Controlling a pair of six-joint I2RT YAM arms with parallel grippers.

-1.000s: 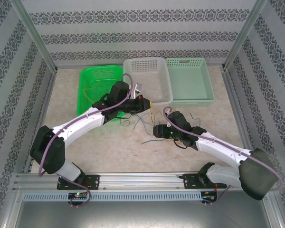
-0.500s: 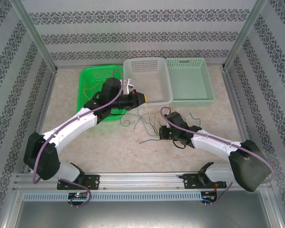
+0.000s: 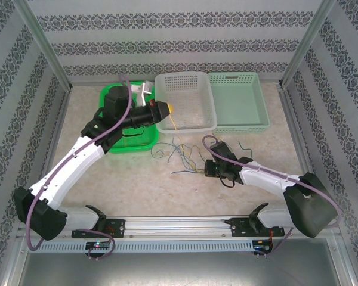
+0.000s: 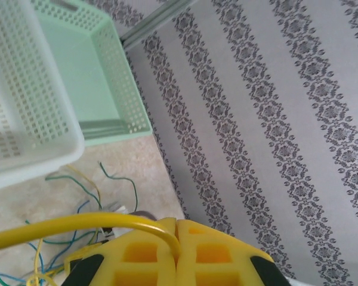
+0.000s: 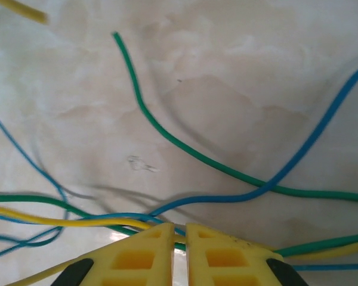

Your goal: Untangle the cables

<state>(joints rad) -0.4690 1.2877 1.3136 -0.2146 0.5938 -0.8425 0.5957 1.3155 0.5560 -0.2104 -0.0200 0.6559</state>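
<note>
Yellow cable (image 4: 77, 221) clamped in left jaws at white basket's (image 3: 185, 127) edge — right jaws part open over tangled cables (image 5: 107, 220).

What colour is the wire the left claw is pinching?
Yellow: the left gripper pinches a yellow cable, clearest in the left wrist view.

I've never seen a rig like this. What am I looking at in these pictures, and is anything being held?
A left arm and a right arm are bolted at the table's near edge. The wide picture comes from a camera above and behind them; the close-ups come from a camera on each wrist. On the table: a green basket, a white basket, a pale green tray and tangled thin cables. The left fingers are shut on a yellow cable. The right fingers are part open at the tangle; which strand they pinch, if any, I cannot tell.
</note>
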